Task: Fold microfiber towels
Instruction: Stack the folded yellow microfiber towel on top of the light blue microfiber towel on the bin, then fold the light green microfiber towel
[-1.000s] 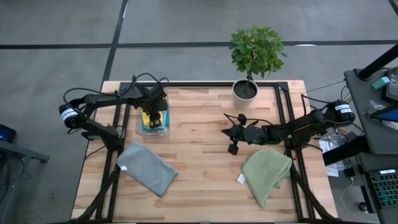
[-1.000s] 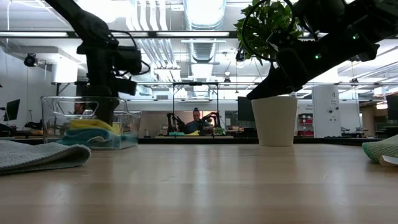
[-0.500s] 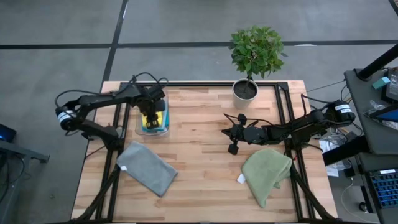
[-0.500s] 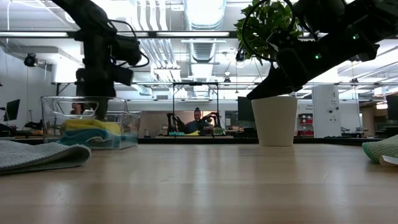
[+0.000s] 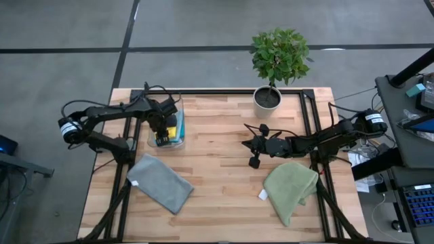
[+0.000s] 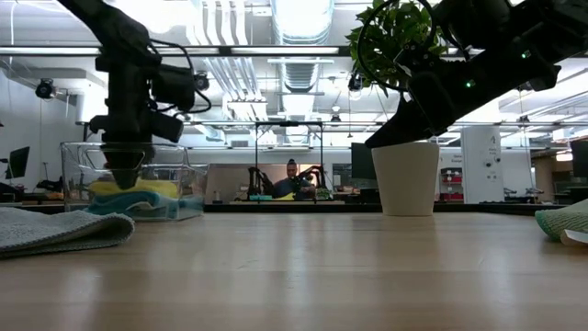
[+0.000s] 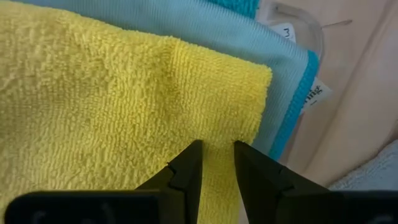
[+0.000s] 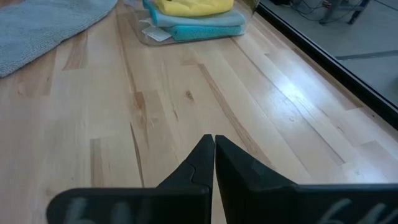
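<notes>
Down inside clear bin (image 5: 178, 139), far left: left gripper (image 7: 216, 152), jaws slightly apart, straddling yellow towel (image 7: 112, 106) edge atop light blue towel (image 7: 273, 68). Mid-table: right gripper (image 8: 214, 144), clenched, empty.

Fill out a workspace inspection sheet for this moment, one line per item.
Surface: wooden table, bare in the middle.
Job's things: yellow towel tops the stack in the clear bin; grey towel lies front left; green towel front right.
Clutter: potted plant at the far edge.
Grippers: left hand in the bin, fingers slightly apart over the yellow towel's edge; right hand shut, empty, above bare wood.
Cables: loops on the left arm.
Surroundings: a person seated far behind.
</notes>
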Robot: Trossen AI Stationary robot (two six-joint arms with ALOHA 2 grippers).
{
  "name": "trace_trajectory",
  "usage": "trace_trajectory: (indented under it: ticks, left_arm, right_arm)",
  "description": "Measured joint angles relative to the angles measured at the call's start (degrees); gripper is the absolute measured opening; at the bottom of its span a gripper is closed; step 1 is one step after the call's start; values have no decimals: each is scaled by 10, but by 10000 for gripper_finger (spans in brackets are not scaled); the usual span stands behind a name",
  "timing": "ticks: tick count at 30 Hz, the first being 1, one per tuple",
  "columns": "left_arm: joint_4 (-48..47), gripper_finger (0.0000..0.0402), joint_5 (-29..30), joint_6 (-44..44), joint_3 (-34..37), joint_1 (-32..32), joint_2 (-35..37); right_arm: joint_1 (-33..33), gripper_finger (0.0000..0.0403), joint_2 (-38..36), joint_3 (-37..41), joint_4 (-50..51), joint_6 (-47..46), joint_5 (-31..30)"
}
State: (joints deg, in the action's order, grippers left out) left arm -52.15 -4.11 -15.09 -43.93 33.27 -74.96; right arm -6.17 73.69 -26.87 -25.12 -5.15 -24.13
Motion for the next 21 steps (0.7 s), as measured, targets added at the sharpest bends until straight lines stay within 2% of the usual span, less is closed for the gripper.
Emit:
trace_trajectory:
  ticks: [7,11,14,16,19,21]
  left_arm:
    - [-56,79,3,40,-64,-12,12]
    - [-56,79,4,112,-99,-58,46]
    - [18,79,17,180,-100,-137,86]
    - [99,79,51,231,-89,-209,109]
    - [233,79,155,300,-70,-336,121]
    - [324,79,236,310,-51,-421,118]
  right_arm:
    - [0,9,0,0,-4,14,-1]
    - [-6,9,0,15,-85,60,-4]
    - [-17,9,0,36,-193,112,16]
    - [-19,9,-1,44,-242,133,41]
    - [-18,9,-1,46,-251,137,65]
    - [-18,9,2,47,-239,135,66]
